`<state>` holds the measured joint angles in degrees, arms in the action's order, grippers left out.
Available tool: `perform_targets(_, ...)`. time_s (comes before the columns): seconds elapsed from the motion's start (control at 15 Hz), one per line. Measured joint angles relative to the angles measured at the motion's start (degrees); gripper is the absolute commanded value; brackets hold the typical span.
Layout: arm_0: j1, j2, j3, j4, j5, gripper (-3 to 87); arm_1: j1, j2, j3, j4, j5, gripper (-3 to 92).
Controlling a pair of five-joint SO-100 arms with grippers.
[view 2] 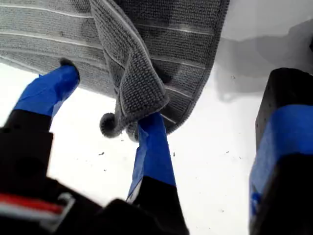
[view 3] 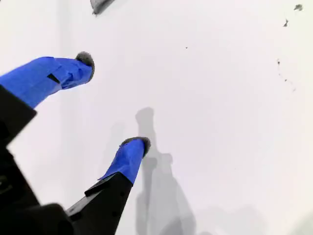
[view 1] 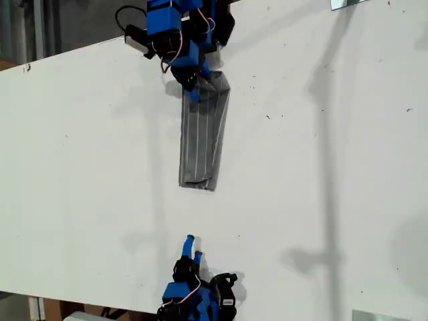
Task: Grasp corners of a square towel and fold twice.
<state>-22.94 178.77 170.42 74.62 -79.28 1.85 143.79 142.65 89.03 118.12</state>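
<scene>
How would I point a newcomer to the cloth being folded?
On the white table, look near the exterior view's top centre. There a thin grey towel with fine white pinstripes lies as a long narrow strip below my first gripper. It is the only fabric there; the rest is blue-and-black arms.

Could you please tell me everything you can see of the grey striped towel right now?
The towel is a soft grey cloth with fine white pinstripes running along its length. It lies on the white table folded into a long narrow strip, its upper end in the exterior view reaching under my first gripper. In the first wrist view that end is bunched into a thick fold that drapes onto one blue fingertip, jaws apart. My second gripper is open over bare table, clear of the towel.
</scene>
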Motion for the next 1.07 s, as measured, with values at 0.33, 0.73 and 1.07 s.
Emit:
perform_targets(0.33, 1.76, 2.81, 0.00, 1.23, -1.41, 28.2, 5.10, 6.06, -5.71, 8.70, -4.57, 30.5)
perform_targets(0.73, 2.64, -4.48, -4.92, -0.79, 0.09, 21.6, 13.54, 1.49, -11.43, 9.40, -17.40, 31.3)
perform_targets(1.07, 3.16, -65.13, -46.23, -8.17, 12.66, 17.2, 9.93, -3.87, -11.51, 4.31, -18.90, 31.3)
